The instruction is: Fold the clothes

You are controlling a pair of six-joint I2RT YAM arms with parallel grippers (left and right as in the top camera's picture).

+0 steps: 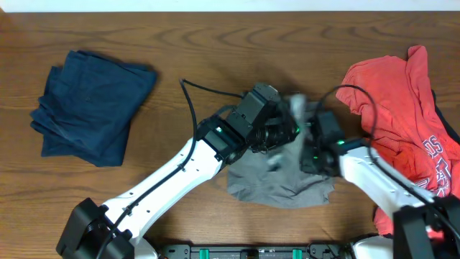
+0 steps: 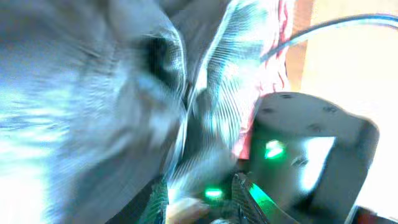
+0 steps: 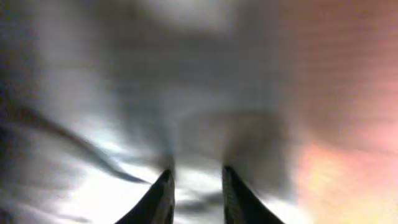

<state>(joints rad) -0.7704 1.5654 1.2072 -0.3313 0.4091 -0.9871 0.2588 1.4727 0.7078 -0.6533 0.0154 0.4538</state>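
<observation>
A grey garment (image 1: pixel 277 180) lies crumpled at the table's middle front, with part of it raised and blurred between the two arms. My left gripper (image 1: pixel 279 133) is on its upper edge, and in the left wrist view grey cloth (image 2: pixel 93 112) fills the left part of the frame. My right gripper (image 1: pixel 313 147) is on the garment's right side, and its fingers (image 3: pixel 198 193) are opening over grey fabric (image 3: pixel 124 93). A folded dark blue garment (image 1: pixel 90 104) lies at the far left. A red garment (image 1: pixel 395 101) is heaped at the right.
The right arm's grey housing (image 2: pixel 311 149) with a green light is very close to my left gripper. Black cables (image 1: pixel 205 90) arch over the table near both wrists. A dark garment edge (image 1: pixel 449 122) lies under the red heap.
</observation>
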